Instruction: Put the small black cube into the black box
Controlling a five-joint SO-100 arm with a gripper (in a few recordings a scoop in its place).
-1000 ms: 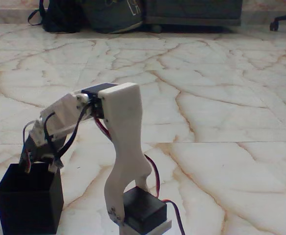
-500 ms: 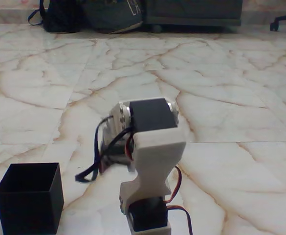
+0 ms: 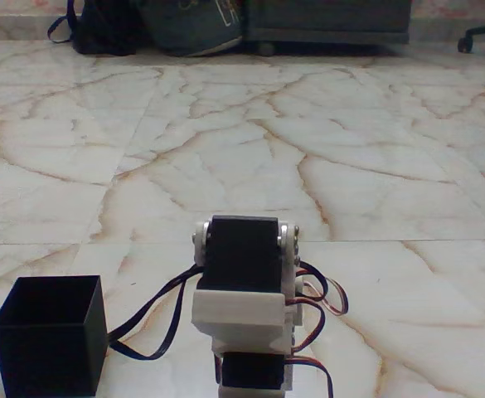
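Box: I see the black box (image 3: 50, 333) open on top, stiff, thin walls.
Cube: I can't see it.
Claw: I can't tell.

The arm (image 3: 246, 311) is white printed plastic with chunky black servos, one boxed in up top between two round white hubs and another down at the bottom. Black cables loop out to the left in the fixed view, and red-and-black wires curl off the right side.
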